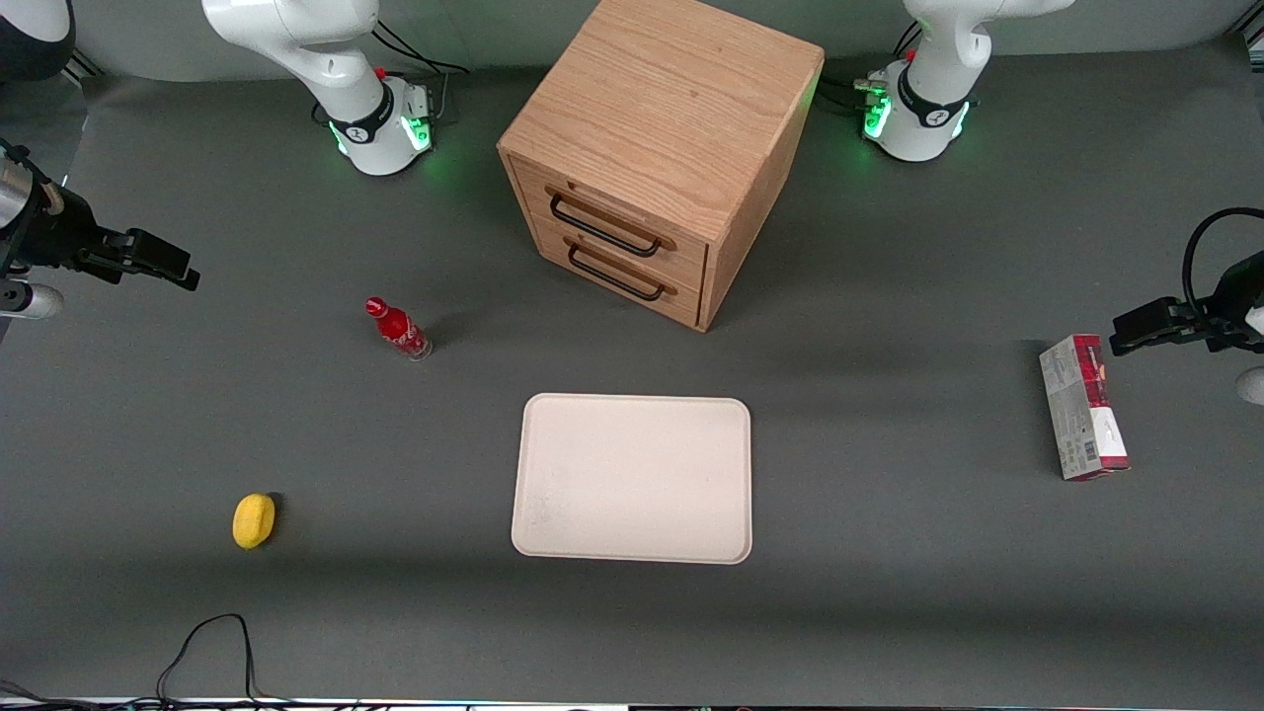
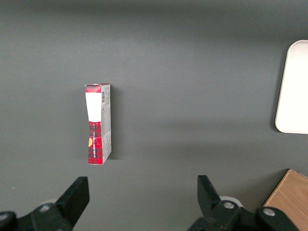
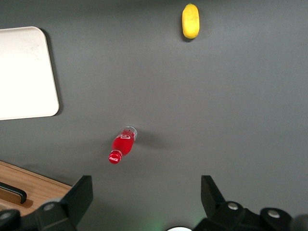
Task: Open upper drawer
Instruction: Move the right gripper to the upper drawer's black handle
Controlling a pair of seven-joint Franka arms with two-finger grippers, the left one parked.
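The wooden cube cabinet stands mid-table, farther from the front camera than the tray. Its upper drawer is shut, with a black wire bar handle. The identical lower drawer beneath it is shut too. My right gripper hangs above the table at the working arm's end, well apart from the cabinet. In the right wrist view the gripper is open and empty over bare mat, with a corner of the cabinet and part of a black handle beside one finger.
A red bottle stands between my gripper and the cabinet; it also shows in the right wrist view. A yellow lemon lies nearer the front camera. A cream tray lies in front of the drawers. A red-and-white box lies toward the parked arm's end.
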